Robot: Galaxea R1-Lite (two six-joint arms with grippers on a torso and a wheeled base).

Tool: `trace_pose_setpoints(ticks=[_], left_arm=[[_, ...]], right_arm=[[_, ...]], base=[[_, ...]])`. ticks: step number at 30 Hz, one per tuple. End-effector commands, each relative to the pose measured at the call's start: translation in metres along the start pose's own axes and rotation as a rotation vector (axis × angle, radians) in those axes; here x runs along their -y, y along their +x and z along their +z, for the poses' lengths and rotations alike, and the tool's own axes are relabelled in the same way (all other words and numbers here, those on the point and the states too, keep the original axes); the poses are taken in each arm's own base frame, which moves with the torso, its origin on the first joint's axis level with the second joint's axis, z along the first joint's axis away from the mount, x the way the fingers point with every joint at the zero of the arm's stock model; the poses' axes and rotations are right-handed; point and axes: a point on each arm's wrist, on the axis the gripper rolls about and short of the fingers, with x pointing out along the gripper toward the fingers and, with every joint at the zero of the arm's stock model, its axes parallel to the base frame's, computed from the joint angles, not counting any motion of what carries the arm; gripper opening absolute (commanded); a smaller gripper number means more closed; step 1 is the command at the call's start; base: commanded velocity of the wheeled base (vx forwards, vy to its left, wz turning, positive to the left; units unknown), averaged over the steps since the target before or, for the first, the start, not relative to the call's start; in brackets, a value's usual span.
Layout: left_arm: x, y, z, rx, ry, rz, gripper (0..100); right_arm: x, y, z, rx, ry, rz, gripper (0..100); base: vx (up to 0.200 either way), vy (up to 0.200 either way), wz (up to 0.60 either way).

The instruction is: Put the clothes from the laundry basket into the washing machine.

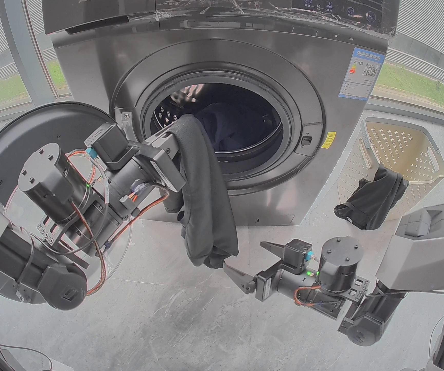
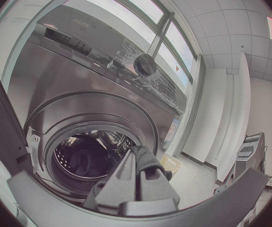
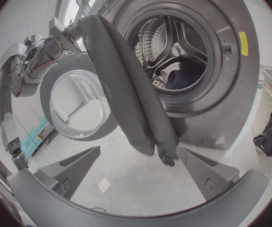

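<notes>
My left gripper (image 1: 168, 140) is shut on a dark grey garment (image 1: 206, 202) and holds it up just in front of the washing machine's (image 1: 294, 145) open drum. In the left wrist view the shut fingers (image 2: 132, 174) pinch that garment (image 2: 145, 158) level with the porthole's rim. The cloth hangs down in a long fold, and its lower end (image 3: 162, 148) dangles between the spread fingers of my open right gripper (image 3: 138, 153), which sits low near the floor (image 1: 243, 256). Dark clothes (image 3: 180, 78) lie inside the drum. A cream laundry basket (image 1: 417, 150) stands at the right with a black garment (image 1: 371, 202) draped over its rim.
The machine's round door (image 1: 41, 124) stands swung open on the left, behind my left arm. Grey floor (image 1: 180, 310) lies bare in front of the machine. Windows run behind and beside the machine.
</notes>
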Motion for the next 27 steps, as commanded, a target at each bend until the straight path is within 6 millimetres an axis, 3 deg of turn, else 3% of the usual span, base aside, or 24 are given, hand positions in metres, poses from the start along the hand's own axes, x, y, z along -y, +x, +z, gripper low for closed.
trace_pose_setpoints(ticks=[1,8,13,18,27], left_arm=[[0.006,-0.003,0.014,0.035,0.001,-0.017,0],[0.015,-0.004,0.020,0.053,-0.002,-0.042,0],[0.022,-0.007,0.025,0.064,-0.010,-0.063,0],[0.023,-0.007,0.025,0.064,-0.011,-0.066,0],[0.028,-0.010,0.020,0.044,-0.021,-0.081,0]], right_arm=[[0.004,0.034,-0.005,0.045,-0.007,-0.009,100],[0.004,0.060,0.000,0.098,-0.017,-0.002,100],[0.018,0.083,-0.001,0.138,-0.035,-0.031,100],[0.021,0.091,-0.003,0.148,-0.040,-0.036,100],[0.026,0.112,0.013,0.247,-0.043,-0.037,100]], base=[[0.000,0.000,0.00],[0.000,0.000,0.00],[0.000,0.000,0.00],[0.000,0.000,0.00],[0.000,0.000,0.00]])
